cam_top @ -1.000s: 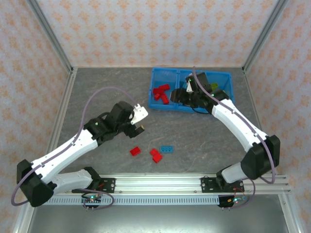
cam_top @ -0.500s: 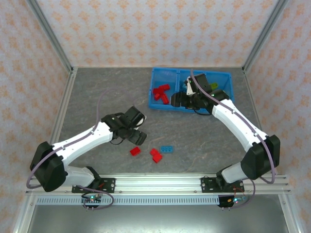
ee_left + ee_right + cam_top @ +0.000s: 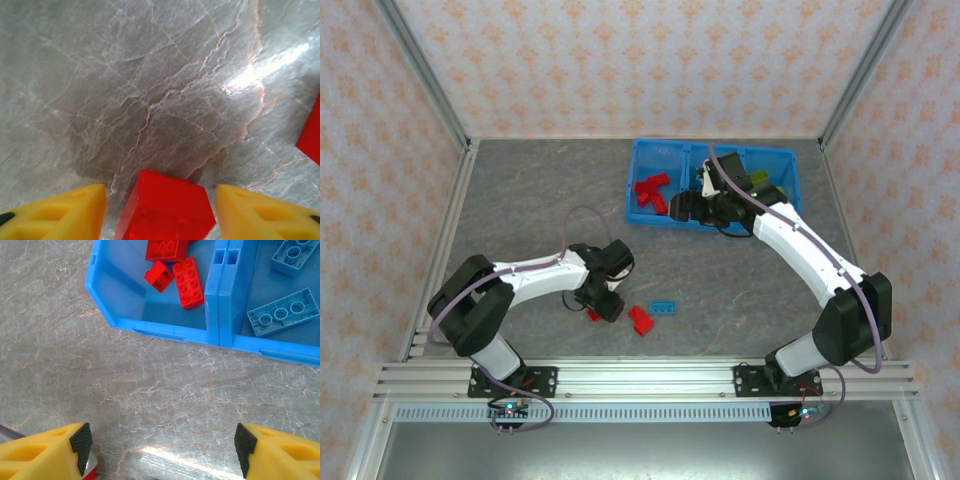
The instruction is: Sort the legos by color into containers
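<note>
My left gripper is low over the table, open, its yellow fingers on either side of a small red brick with a gap on each side. That red brick peeks out beside the gripper in the top view. A second red brick and a light blue brick lie just to the right. My right gripper hangs open and empty in front of the blue tray. The tray's left compartment holds red bricks, the middle one light blue bricks.
Green bricks lie in the tray's right compartment, partly hidden by my right arm. The tray's front wall stands just ahead of the right gripper. Another red brick's edge shows right of the left gripper.
My left arm has swung down and toward the near edge, and its gripper now straddles the red brick. The right gripper has stayed in nearly the same place by the tray front.
</note>
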You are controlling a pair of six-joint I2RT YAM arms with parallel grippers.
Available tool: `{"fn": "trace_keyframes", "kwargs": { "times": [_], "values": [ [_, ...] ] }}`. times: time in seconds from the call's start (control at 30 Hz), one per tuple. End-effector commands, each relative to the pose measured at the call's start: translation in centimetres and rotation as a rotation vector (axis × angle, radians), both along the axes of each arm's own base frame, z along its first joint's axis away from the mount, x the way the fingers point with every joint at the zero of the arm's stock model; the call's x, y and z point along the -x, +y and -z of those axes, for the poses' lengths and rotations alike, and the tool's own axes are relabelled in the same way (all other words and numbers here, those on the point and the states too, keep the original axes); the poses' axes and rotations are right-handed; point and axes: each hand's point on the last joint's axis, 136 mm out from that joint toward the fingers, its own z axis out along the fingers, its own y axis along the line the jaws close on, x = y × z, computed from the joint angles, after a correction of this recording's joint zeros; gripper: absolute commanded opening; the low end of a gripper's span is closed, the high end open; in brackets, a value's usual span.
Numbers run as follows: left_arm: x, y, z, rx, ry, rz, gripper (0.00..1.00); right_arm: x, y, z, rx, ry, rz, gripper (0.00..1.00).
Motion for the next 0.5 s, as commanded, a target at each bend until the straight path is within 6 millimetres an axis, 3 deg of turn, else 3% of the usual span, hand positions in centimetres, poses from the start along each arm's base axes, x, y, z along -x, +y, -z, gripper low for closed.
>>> {"fn": "trace_keyframes", "kwargs": {
  "times": [0.0,0.13,0.27,0.37,0.47],
  "values": [
    [0.5,0.0,0.9,-0.008,0.021,0.011,0.51,0.5,-0.6,-0.7,-0.003,-0.003,0.026,0.77],
    [0.4,0.1,1.0,-0.011,0.012,0.006,0.31,1.0,-0.6,-0.6,-0.013,0.019,0.029,0.78],
    [-0.3,0.0,-0.2,0.012,-0.044,-0.003,0.22,2.9,0.4,0.5,-0.086,0.087,-0.012,0.78],
    [-1.9,-0.9,-2.5,0.071,-0.136,-0.011,0.18,5.7,2.7,1.6,-0.207,0.157,-0.113,0.78],
    [-4.7,-2.4,-6.4,0.134,-0.27,-0.005,0.17,8.2,4.4,1.7,-0.245,0.163,-0.189,0.78]
  ]
}}
